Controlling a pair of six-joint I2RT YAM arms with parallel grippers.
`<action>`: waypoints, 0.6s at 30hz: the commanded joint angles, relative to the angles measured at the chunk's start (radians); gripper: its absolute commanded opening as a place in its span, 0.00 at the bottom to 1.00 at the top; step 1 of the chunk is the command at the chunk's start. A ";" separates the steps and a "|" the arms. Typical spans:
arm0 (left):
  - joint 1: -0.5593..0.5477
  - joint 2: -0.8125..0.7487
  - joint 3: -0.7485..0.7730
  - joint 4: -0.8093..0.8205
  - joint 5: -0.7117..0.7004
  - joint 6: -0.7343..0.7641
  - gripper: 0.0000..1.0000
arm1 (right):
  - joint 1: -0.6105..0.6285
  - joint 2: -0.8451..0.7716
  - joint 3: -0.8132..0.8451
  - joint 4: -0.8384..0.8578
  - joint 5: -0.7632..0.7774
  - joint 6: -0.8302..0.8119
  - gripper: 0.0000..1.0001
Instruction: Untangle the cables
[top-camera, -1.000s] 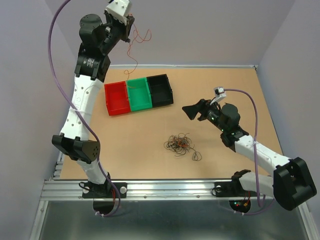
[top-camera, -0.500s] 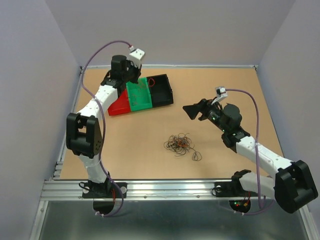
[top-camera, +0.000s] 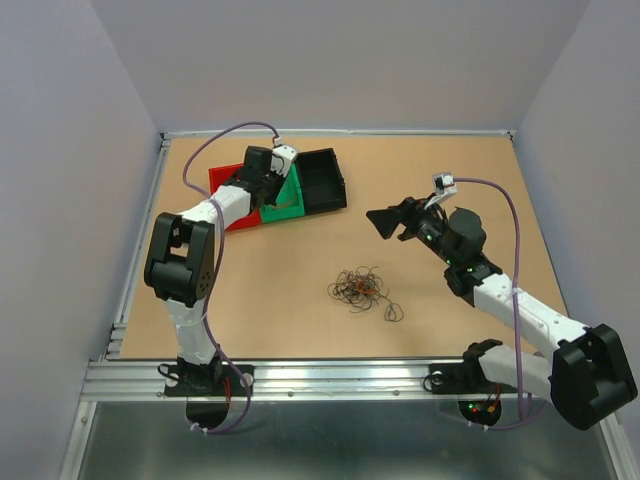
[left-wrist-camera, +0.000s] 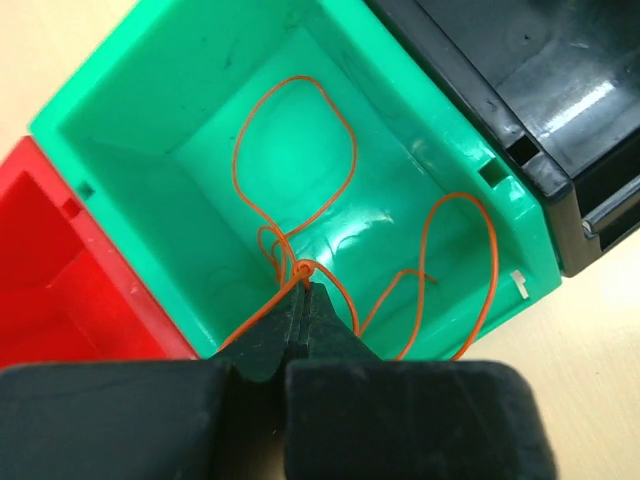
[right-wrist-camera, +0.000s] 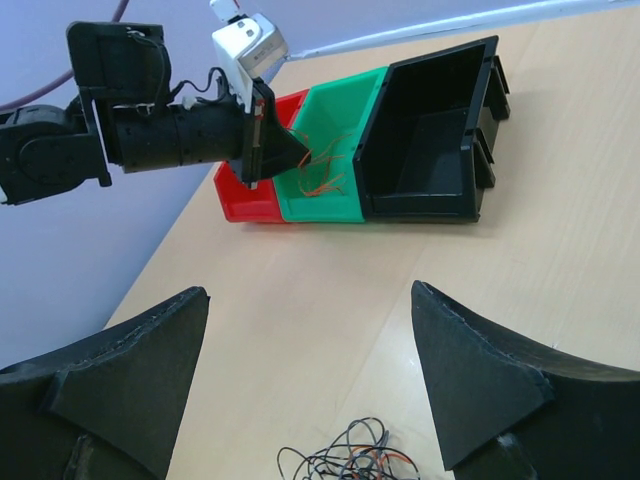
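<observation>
Left arm is reaching out, wrist tipping down, left gripper (left-wrist-camera: 303, 292) pinching an orange wire (left-wrist-camera: 296, 268) at its tips. Right gripper (right-wrist-camera: 305, 300) is hovering, jaws spread wide.

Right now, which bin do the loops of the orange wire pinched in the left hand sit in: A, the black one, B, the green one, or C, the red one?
B: in the left wrist view the left hand is shut on the orange wire, whose loops lie inside the green bin.

Orange wire (left-wrist-camera: 300, 266), green bin (left-wrist-camera: 140, 190)
</observation>
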 joint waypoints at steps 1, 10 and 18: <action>0.002 -0.084 0.038 0.035 -0.056 -0.006 0.00 | 0.003 0.006 0.011 0.011 0.012 0.000 0.87; -0.016 0.220 0.389 -0.252 -0.128 -0.059 0.01 | 0.003 0.004 0.020 -0.009 0.026 0.000 0.87; -0.033 0.185 0.219 -0.139 -0.122 -0.039 0.75 | 0.003 0.049 0.060 -0.060 0.023 0.004 0.87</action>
